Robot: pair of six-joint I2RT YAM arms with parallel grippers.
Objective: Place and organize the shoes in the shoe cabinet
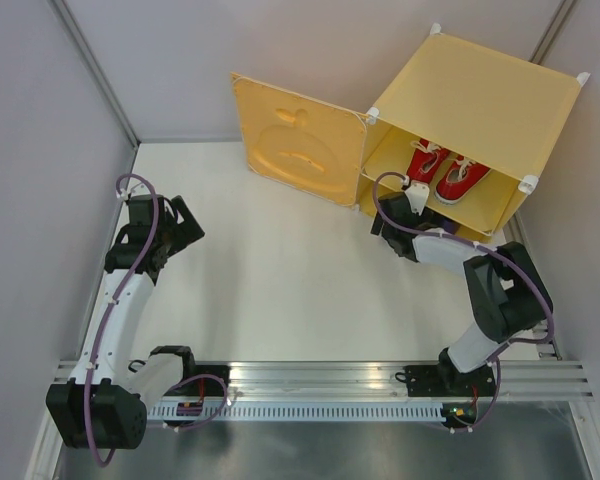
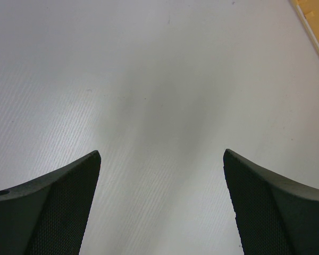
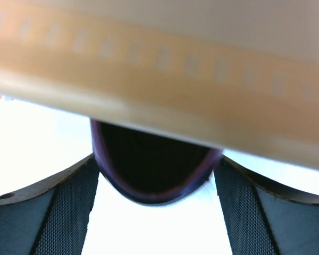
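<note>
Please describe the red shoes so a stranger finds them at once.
Look at the big yellow cabinet at the far right of the table. On its inner shelf stands a pair of red shoes with white laces; the only other shoe visible is dark.

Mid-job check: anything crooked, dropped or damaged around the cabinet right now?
Nothing stands out. Both red sneakers sit side by side on the shelf of the shoe cabinet, its door wide open, and a dark purple loafer lies between the fingers of the right pincer.
</note>
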